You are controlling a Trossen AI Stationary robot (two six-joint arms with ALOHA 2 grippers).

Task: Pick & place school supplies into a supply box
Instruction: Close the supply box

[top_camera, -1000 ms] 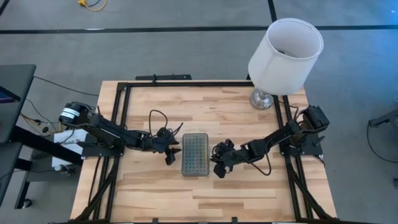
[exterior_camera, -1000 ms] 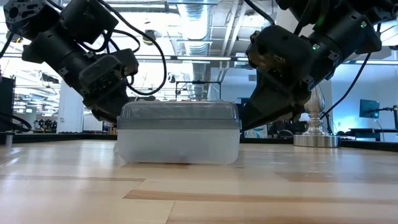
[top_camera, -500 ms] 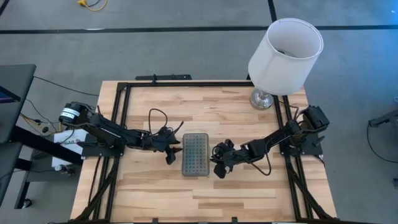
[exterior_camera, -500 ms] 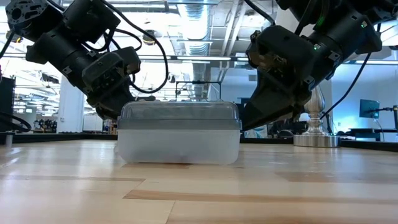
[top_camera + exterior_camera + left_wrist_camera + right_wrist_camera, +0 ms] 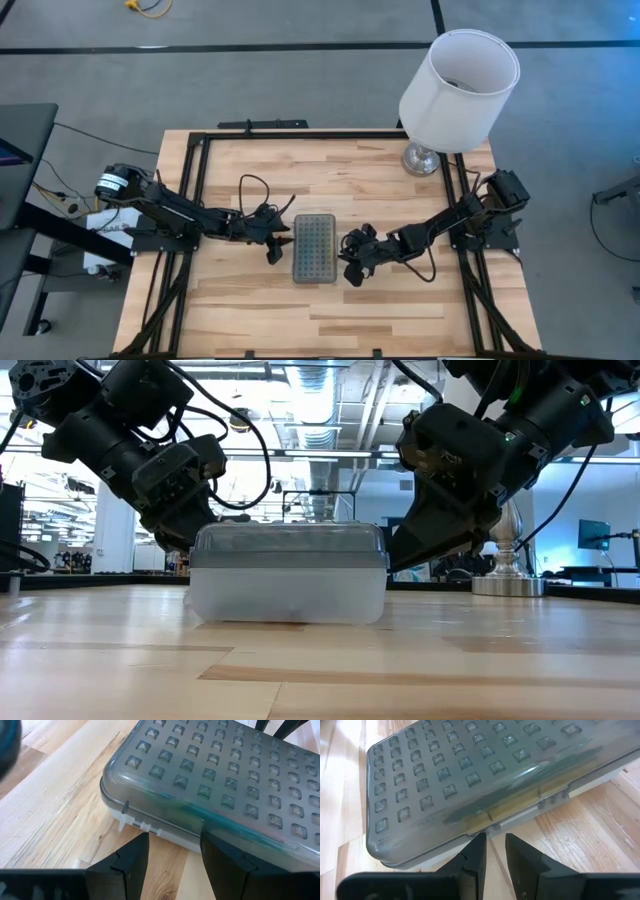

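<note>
Two pincers hold as they were: my left pincer [image 5: 172, 855] stays spread and my right pincer [image 5: 495, 852] narrowly parted, empty, the closed supply box [image 5: 314, 247] between them on the tabletop [image 5: 380, 310], so packing looks finished.

- My fingers [image 5: 132, 860] are black.
- The supply box [image 5: 313, 247] has a grey translucent lid with a raised-square grid and a clear base.
- The table [image 5: 380, 190] is pale wood.
- The lampshade [image 5: 459, 88] is white.
</note>
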